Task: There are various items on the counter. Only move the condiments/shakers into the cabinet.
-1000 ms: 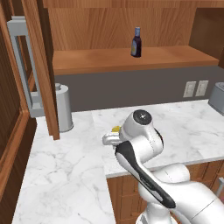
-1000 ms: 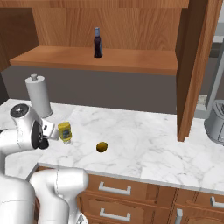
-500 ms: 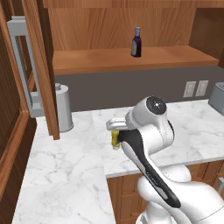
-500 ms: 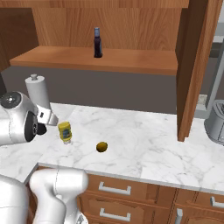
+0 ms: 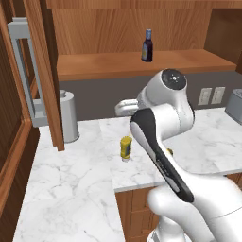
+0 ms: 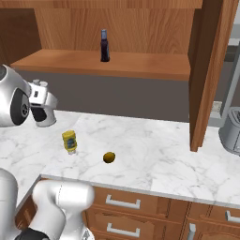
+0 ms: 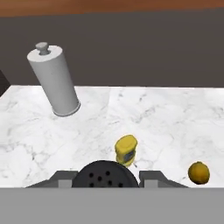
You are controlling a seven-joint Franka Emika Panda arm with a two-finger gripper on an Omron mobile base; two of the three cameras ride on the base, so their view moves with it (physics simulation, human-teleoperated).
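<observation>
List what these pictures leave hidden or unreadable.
- Black shaker between the fingers, hand view: just its perforated top shows; the gripper's grey housing hides its body.
- Label on the dark bottle on the cabinet shelf: too small.
- Small round ball, left base view: mostly behind the arm.

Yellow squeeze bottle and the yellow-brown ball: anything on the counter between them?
Nothing. In the right base view, bare marble counter separates the yellow squeeze bottle from the ball; the hand view shows the same gap.
</observation>
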